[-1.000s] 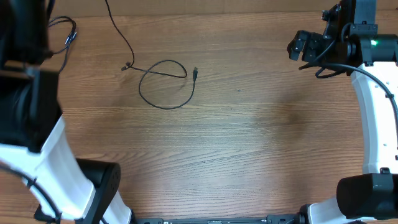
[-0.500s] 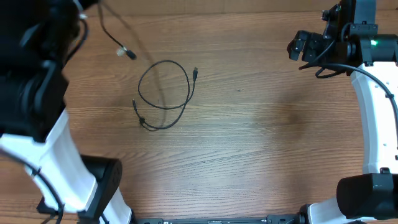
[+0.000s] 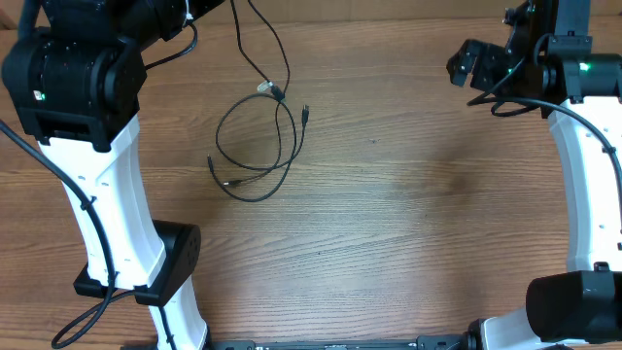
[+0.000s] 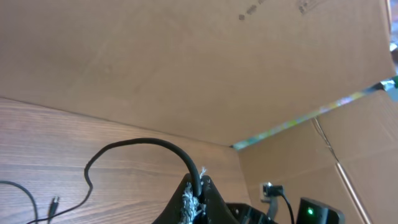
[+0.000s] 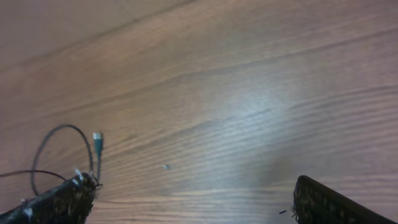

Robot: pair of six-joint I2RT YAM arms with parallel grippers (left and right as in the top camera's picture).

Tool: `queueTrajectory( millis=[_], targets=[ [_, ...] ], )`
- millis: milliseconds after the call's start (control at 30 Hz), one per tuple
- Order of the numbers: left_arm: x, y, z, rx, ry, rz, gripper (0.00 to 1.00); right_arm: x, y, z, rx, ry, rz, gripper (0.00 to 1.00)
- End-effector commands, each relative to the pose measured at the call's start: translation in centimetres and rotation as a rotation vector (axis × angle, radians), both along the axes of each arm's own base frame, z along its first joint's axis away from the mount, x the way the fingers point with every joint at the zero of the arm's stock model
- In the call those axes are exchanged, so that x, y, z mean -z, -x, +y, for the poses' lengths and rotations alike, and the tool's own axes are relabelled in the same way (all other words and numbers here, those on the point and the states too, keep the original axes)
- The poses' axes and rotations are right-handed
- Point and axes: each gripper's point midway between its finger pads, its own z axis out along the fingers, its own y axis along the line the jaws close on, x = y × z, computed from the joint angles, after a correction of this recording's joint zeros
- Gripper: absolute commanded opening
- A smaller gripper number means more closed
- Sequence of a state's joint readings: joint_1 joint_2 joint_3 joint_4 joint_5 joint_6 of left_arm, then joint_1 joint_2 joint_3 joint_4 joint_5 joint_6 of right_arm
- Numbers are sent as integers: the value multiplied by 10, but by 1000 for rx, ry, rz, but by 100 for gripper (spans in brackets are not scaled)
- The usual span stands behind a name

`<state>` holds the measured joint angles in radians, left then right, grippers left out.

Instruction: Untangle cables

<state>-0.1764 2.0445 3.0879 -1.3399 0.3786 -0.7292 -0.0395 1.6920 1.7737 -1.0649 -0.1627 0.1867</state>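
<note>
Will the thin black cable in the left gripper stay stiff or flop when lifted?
Probably floppy: the held cable sags in loose curves from the left gripper. Likely light, being so thin. Its plug end may drag the looped cable it overlaps.

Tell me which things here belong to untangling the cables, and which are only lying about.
For the job:
- held cable, in the left gripper, jaws shut on it
- looped cable, lying on the table

Only there:
- cardboard boxes behind the table
- right arm's own wire
</note>
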Motion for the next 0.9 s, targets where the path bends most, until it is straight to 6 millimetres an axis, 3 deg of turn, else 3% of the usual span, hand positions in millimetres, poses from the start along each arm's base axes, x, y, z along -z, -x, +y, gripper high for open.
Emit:
queueTrajectory(
  millis=[0, 100, 167, 367, 400, 700, 867],
  targets=[
    [-1, 6, -13, 57, 37, 16, 4, -4, -1, 11, -20, -73, -7, 100],
    [-2, 9, -17, 58, 137, 82, 4, -17, -2, 47, -154, -244, -39, 100],
    [-3, 9, -19, 31, 238, 149, 4, -25, 6, 88, -359, -349, -64, 100],
    [-4, 9, -19, -30, 419, 276, 4, -4, 33, 167, -668, -413, -22, 100],
    [-4, 9, -19, -37, 438, 289, 4, -6, 45, 196, -795, -449, -41, 100],
    [-7, 22, -34, 12, 626, 462, 4, -5, 50, 275, -962, -333, -183, 100],
    [-14, 26, -40, 62, 640, 457, 4, -7, 38, 295, -959, -247, -276, 100]
  ],
)
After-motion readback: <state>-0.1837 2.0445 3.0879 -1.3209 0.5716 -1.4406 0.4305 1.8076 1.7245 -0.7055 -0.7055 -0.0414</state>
